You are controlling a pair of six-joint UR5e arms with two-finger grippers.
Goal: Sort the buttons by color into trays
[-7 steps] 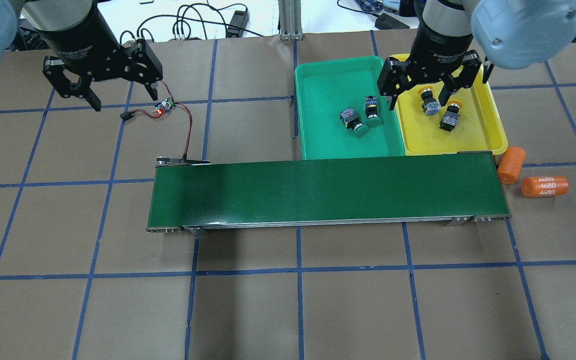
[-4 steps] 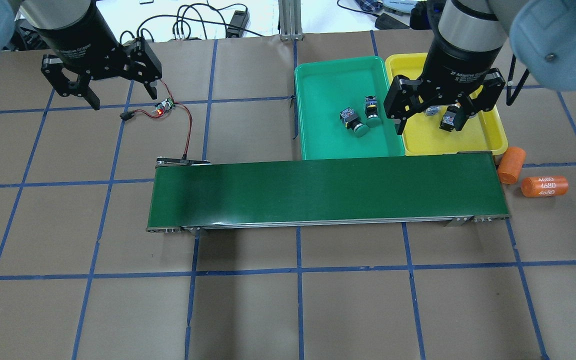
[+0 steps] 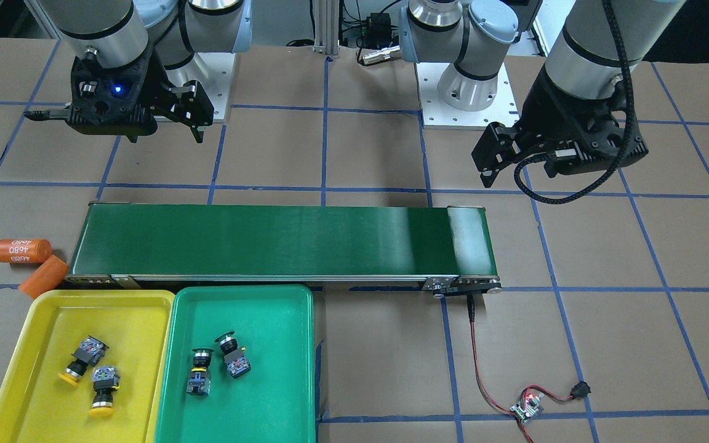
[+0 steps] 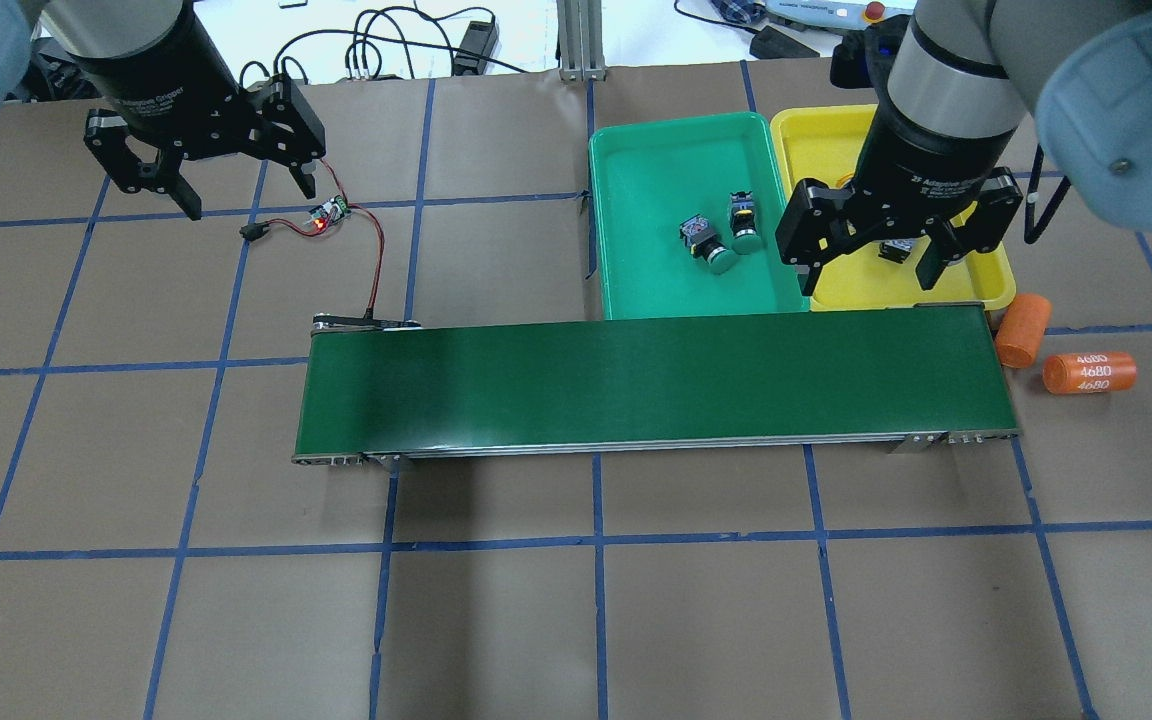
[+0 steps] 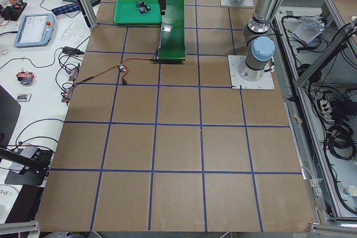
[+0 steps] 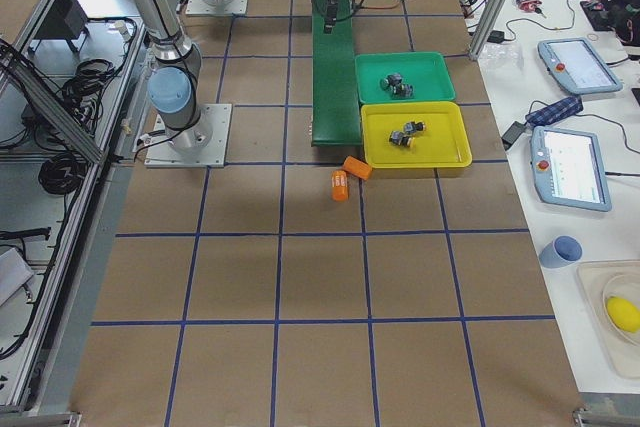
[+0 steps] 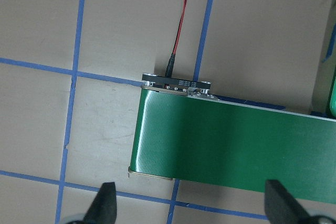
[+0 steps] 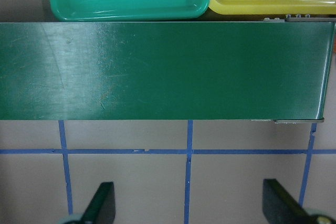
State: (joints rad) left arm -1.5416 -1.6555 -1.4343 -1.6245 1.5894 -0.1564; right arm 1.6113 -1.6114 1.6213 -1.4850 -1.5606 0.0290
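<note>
Change: the right end effector has drawn back from the middle of the yellow tray toward 6 o'clock in the overhead view. It now hangs over the tray's near rim, just beside the conveyor belt.
Right end effector state: fingers spread wide, nothing between them.
Left end effector: also wide and empty, at the same place toward 10 o'clock on the desk, with the small circuit board just at its 4 o'clock.
Buttons: the two yellow buttons lie in the yellow tray, and the two green buttons lie in the green tray.
Meaning: I judge the sorting complete, and this retreat looks like the leaving after the last release.
Edges: the trays touch side by side, their near rims against the belt's far edge.
Room: toward 6 o'clock only the flat, unloaded belt lies below. The orange cylinders sit at 4 o'clock, apart from the path.
</note>
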